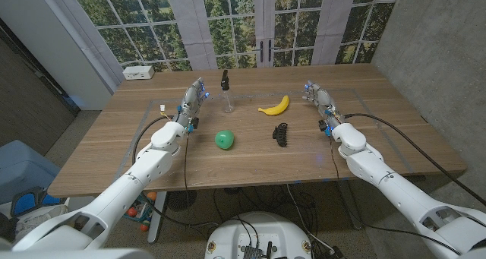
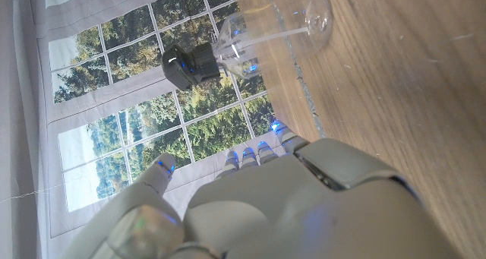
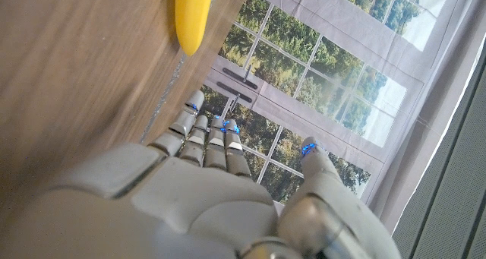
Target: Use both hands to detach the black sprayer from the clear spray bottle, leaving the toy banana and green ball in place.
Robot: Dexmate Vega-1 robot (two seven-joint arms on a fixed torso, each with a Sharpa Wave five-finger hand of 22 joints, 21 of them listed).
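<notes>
Upright on the table (image 1: pixel 114 149), toward the far middle: bottle (image 1: pixel 227 101), clear, with black sprayer (image 1: pixel 225 80) on top, attached. Just left of it, near but apart: left hand (image 1: pixel 194 99), fingers extended and apart, nothing held. Same in the left wrist view: left hand (image 2: pixel 288 206) with fingertips (image 2: pixel 262 149) short of the bottle (image 2: pixel 292 16), sprayer (image 2: pixel 190 64) seated on the neck, no contact.

Right of the bottle, lying on the wood: banana (image 1: pixel 275 106), yellow, curved. Nearer the front, between the arms: green ball (image 1: pixel 224 140). Right of the ball, below the banana: black clip (image 1: pixel 282 134).

Far right, beyond the banana: right hand (image 1: pixel 317 96), fingers stretched out, nothing held, well apart from the bottle. In the right wrist view: right hand (image 3: pixel 220 198) with fingers (image 3: pixel 209 141) side by side and thumb off to one side, banana (image 3: pixel 194 16) ahead, not touched.

At the far left corner: small white box (image 1: pixel 139 73).
</notes>
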